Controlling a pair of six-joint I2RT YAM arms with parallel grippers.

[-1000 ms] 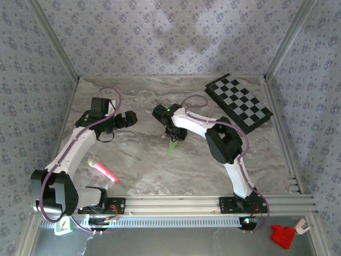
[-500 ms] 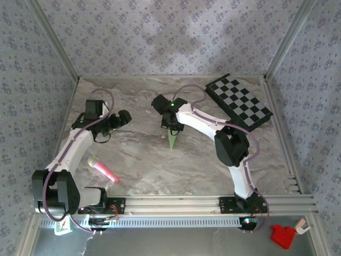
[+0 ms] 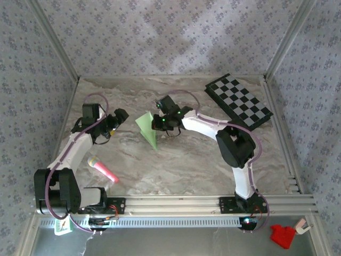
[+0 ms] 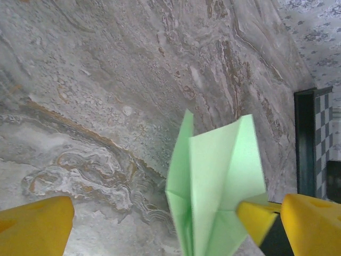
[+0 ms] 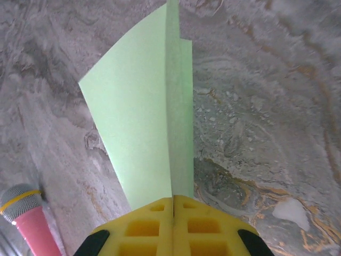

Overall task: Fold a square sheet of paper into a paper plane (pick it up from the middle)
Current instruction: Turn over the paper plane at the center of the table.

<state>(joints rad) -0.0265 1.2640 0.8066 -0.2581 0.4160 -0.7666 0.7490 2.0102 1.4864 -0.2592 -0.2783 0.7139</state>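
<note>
- Right arm, top view: extended from its base up and away from the chequered board (image 3: pixel 240 102), elbow raised beside the board's near corner, white forearm with a purple cable looped along it.
- Right gripper (image 3: pixel 162 121): left of the chequered board, jaws clenched on the paper plane (image 3: pixel 147 129) at its centre crease. Yellow fingers (image 5: pixel 144 229) pressed together without a gap in the wrist view, the crease running straight out from between them.
- Paper plane: thin, matte, pale green, well to the left of the chequered board, between the two grippers. Narrow kite outline, sharp point directed toward the near edge, one wing spread broad, the other seen almost edge-on.
- Left arm: bent, wrist turned toward the chequered board's side.
- Left gripper (image 3: pixel 118 118): released, grasping nothing. Yellow fingers (image 4: pixel 33 228) wide apart at the lower corners of its wrist view, plane beyond them and apart.
- Table (image 3: pixel 202 160): dull marbled grey-brown, veined.
- Pink toy microphone: far from the chequered board, toward the near left. Pink barrel, grey tip, yellow band; cropped in the right wrist view.
- Hard to make out: plane's tail hidden inside the right fingers; its lower end cut by the frame edge in the left wrist view; contact between point and table uncertain; chequered board cropped to a strip at that view's right edge.
</note>
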